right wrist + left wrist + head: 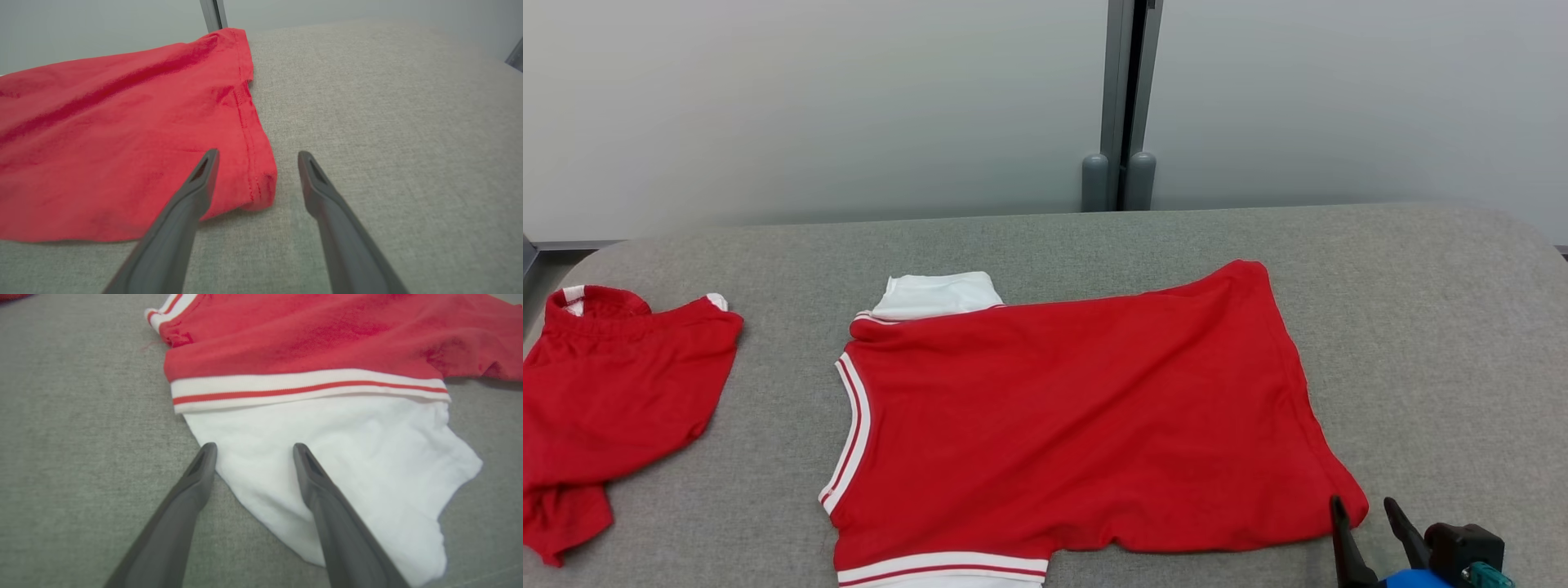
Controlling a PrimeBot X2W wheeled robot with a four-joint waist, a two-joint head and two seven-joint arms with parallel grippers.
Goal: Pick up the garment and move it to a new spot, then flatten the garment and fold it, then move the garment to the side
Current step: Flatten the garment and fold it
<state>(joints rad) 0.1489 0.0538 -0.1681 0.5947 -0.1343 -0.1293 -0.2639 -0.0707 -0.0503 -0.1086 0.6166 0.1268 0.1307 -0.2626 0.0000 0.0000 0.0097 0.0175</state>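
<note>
left gripper, right gripper: wide, empty

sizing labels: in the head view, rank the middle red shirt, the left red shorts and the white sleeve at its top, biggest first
1. red shirt, largest by far
2. red shorts, though the frame's left edge cuts them off
3. white sleeve, smallest; just a patch peeks past the shirt

The garment runs past the head view's bottom edge.
</note>
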